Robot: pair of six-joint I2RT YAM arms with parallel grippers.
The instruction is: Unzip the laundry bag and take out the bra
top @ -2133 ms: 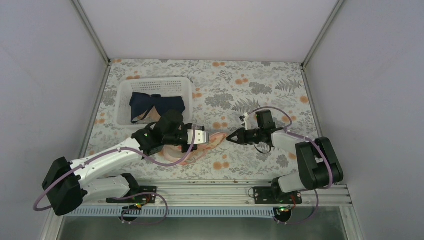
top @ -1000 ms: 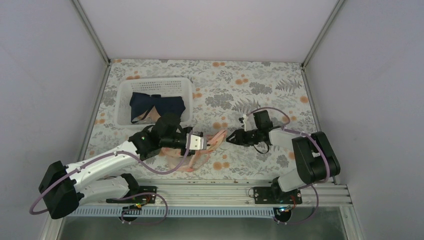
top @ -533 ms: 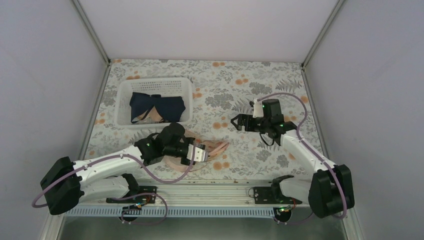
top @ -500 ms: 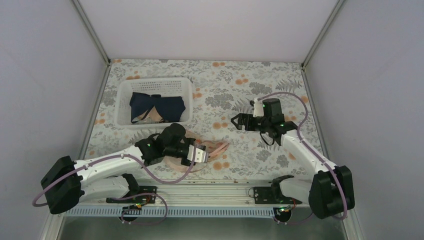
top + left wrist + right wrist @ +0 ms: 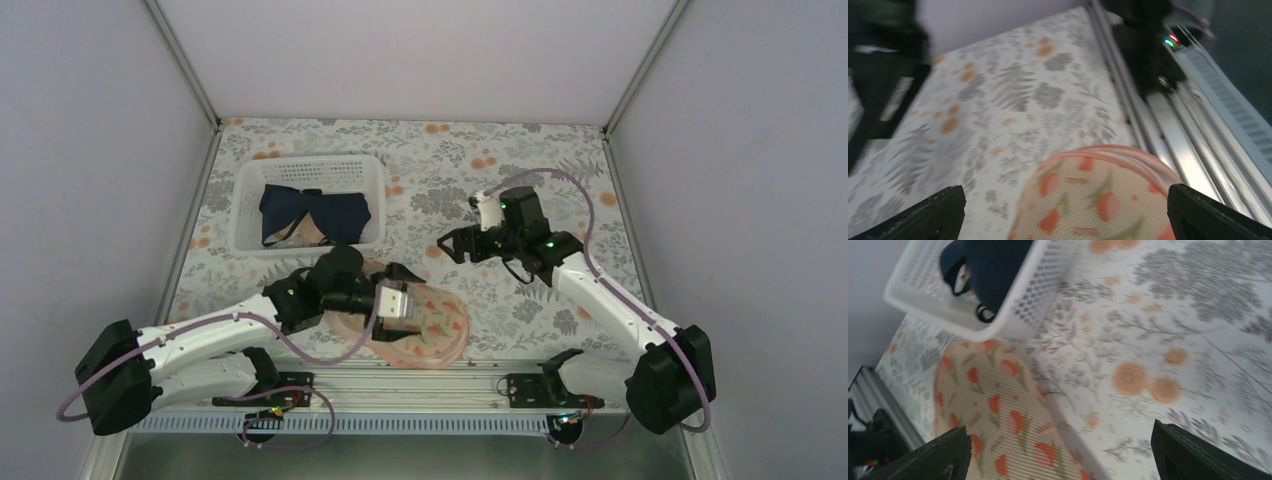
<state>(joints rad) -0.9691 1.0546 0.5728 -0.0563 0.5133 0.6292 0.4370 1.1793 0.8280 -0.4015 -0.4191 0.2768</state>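
Peach-pink laundry bag point(image 5: 435, 325) laid flat on the table point(image 5: 520, 150) by its front edge, left gripper point(image 5: 398, 300) held high over it, right gripper point(image 5: 447, 245) raised clear, left wrist view, fingers point(image 5: 933, 212) spread wide above the bag, right wrist view, fingers point(image 5: 938, 452) parted, bag near white basket point(image 5: 1048, 285).

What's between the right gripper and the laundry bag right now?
Only bare floral tablecloth, seen in the top view between the right gripper and the laundry bag.

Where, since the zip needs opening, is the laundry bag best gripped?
Probably the pink edging at the rounded right end of the laundry bag, coming from the right: it lies flat, so only that rim offers a pinchable lip.
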